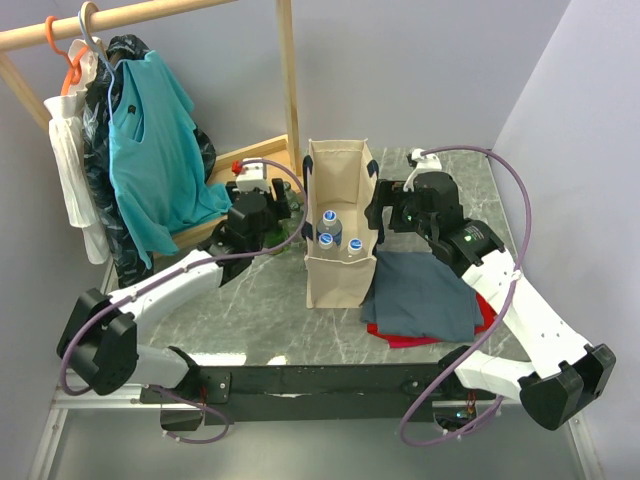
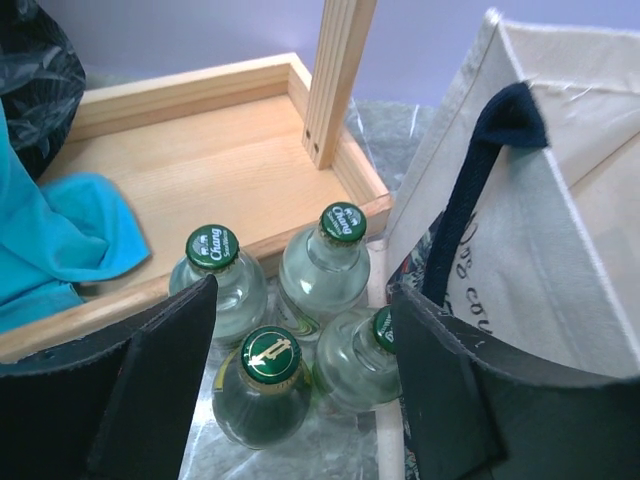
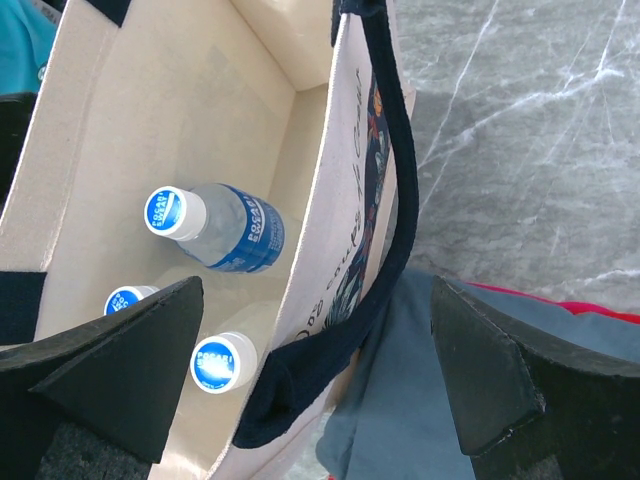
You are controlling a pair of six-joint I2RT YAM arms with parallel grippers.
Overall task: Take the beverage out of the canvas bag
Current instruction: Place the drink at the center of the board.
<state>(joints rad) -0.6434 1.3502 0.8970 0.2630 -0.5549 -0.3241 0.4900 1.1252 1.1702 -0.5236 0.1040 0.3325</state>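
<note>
While caps [image 2: 212, 246] read Chang, Pocari bottles [image 3: 235, 228] in canvas bag [image 3: 120, 100]

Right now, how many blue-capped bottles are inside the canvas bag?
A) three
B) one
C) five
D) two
A: the right wrist view looks down into the canvas bag and shows three blue-capped bottles, and the top view shows the same three caps.

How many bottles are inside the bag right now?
3 in the canvas bag: a tilted bottle mid-bag, a second cap beside it, a third cap near the handle. None seem hidden.
</note>
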